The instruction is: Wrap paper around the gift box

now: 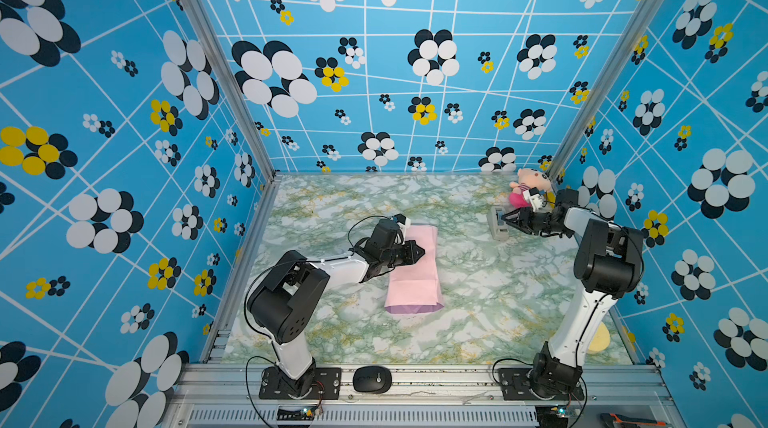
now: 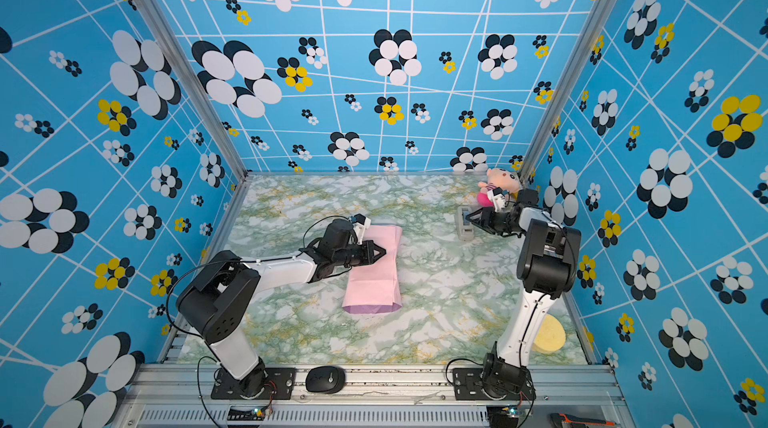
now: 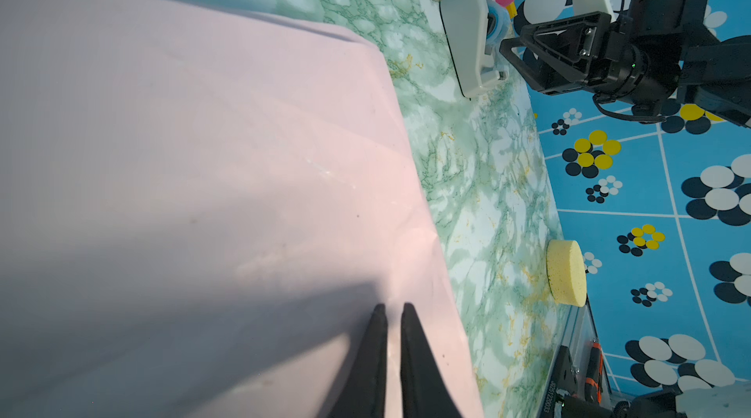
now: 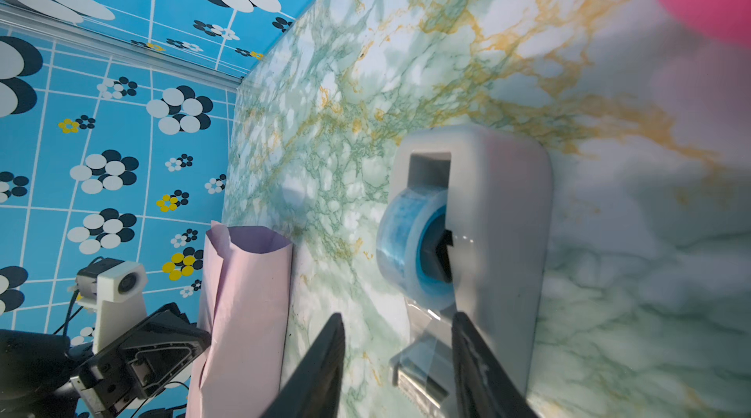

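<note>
The paper (image 1: 415, 276) lies mid-table, folded into a long pink bundle, with its lilac face showing at the near open end (image 2: 370, 308). The gift box is hidden inside it. My left gripper (image 1: 422, 252) rests on top of the bundle near its far half. In the left wrist view its fingers (image 3: 376, 355) are nearly together on the pink sheet (image 3: 203, 152), with nothing pinched. My right gripper (image 1: 503, 220) is open at the back right. Its fingers (image 4: 325, 355) stand either side of the clear strip at the cutter end of the grey tape dispenser (image 4: 495, 213).
A pink plush toy (image 1: 532, 186) sits in the back right corner behind the dispenser (image 2: 464, 226). A yellow round sponge (image 2: 550, 338) lies near the right arm's base. A black oval device (image 1: 372, 379) sits on the front rail. Patterned walls enclose three sides.
</note>
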`<state>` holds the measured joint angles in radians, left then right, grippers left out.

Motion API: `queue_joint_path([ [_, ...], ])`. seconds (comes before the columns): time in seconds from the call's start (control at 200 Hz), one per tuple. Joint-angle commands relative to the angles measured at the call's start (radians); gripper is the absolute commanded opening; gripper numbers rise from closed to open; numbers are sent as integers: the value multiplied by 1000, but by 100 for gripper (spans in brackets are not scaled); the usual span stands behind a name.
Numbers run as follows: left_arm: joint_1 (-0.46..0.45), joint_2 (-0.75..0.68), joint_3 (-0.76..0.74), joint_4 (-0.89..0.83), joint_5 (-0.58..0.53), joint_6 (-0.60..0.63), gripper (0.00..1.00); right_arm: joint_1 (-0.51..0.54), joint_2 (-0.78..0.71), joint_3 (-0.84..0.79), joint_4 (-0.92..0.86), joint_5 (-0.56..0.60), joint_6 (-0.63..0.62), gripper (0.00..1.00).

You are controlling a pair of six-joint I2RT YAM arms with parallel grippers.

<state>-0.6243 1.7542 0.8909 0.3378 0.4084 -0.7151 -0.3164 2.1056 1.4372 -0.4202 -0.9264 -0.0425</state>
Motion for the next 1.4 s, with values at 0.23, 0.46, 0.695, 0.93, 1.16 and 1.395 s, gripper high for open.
queue_joint_path([
  [0.23,-5,79,-43,-151,-72,2,13,20,40,46,-140,-7,-81,46],
  [0.46,-3,77,-46,-149,-74,1,13,23,77,88,-197,-28,-116,44],
  [0.695,-3,78,-44,-149,-76,0,13,27,132,142,-279,-46,-165,38],
  [0.93,-3,81,-38,-151,-75,0,13,28,151,182,-330,-46,-190,30],
  [1.16,-2,81,-37,-152,-77,-1,13,27,162,217,-367,-46,-207,24],
  [1.395,-2,80,-35,-155,-80,2,13,28,155,228,-404,-43,-223,16],
])
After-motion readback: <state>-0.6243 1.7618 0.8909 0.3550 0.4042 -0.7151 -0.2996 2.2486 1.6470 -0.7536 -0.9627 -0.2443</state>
